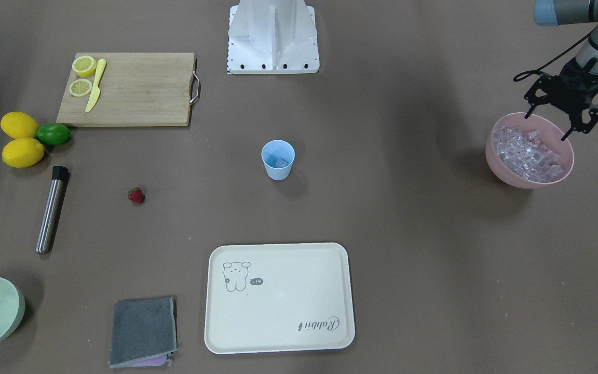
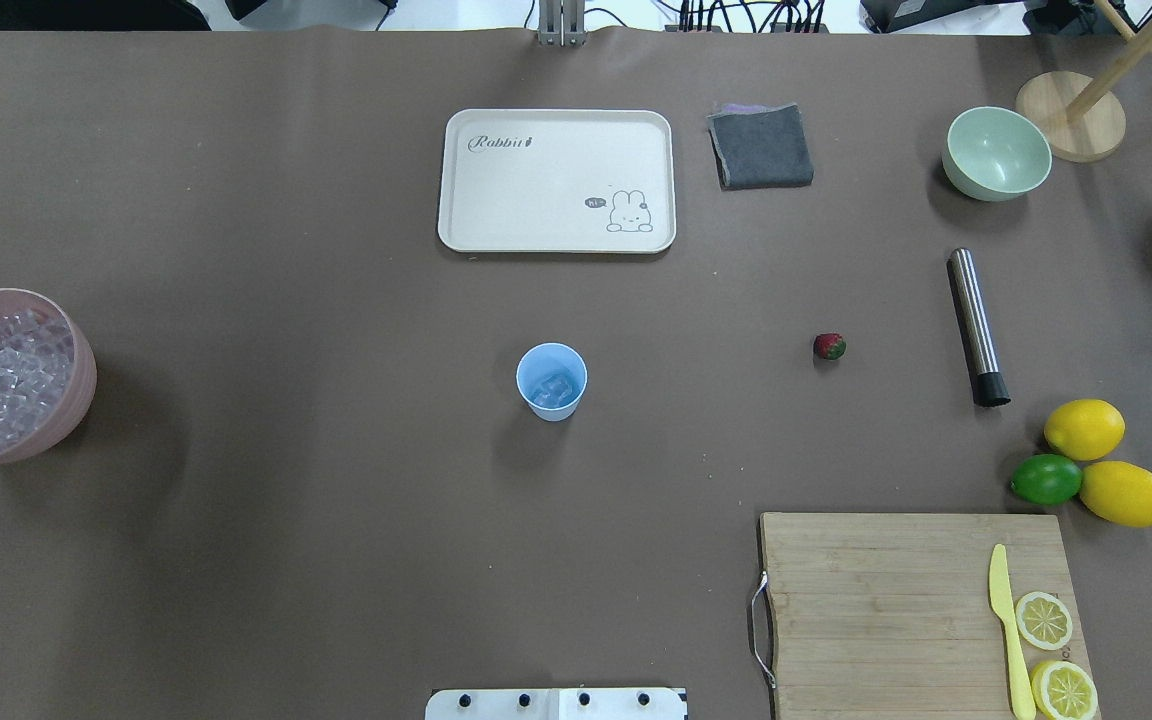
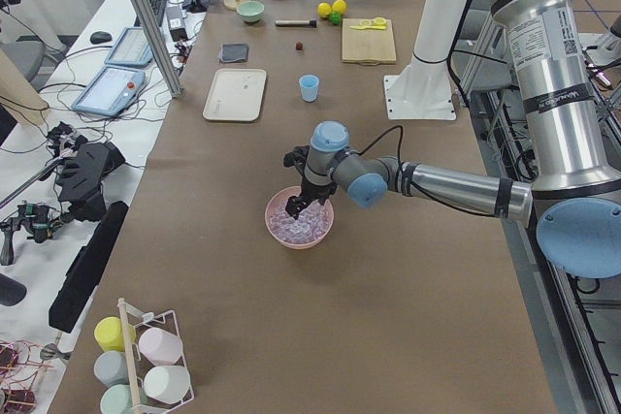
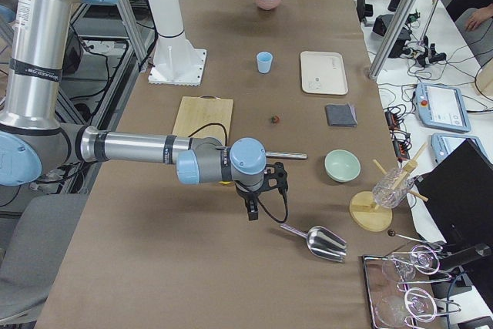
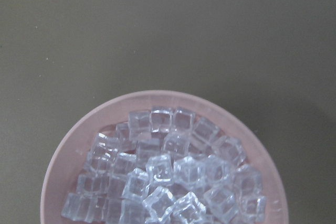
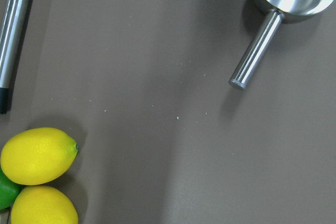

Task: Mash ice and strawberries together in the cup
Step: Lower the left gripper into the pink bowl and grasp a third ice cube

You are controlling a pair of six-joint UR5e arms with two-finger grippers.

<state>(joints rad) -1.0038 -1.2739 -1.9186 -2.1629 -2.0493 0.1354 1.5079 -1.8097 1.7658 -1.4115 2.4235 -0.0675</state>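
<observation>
The word "Rabbit" is printed in script on the cream tray (image 2: 536, 200), beside a drawn rabbit; the small speech bubble next to the drawing cannot be read. A printed label is carried on the near arm in the left side view, but its text is too small to make out.

The cup (image 2: 551, 380) is stood upright at the middle of the table, just nearer than the tray in the overhead view, and a few cubes are seen at its bottom. Most of the ice (image 5: 168, 182) is heaped in the pink bowl (image 5: 52, 187), which is cut off by the overhead view's left edge. The strawberry (image 2: 829, 346) is laid on the bare table well to the cup's right, between it and the steel muddler (image 2: 976, 325).

The left gripper (image 1: 547, 126) is held over the pink bowl with its jaws apart; contact with the ice cannot be judged. The right gripper (image 4: 250, 207) is shown only in the right side view, above the table near the metal scoop (image 4: 320, 240), with its jaws apart.

Something purple is mostly hidden under the grey cloth (image 1: 143, 324).
</observation>
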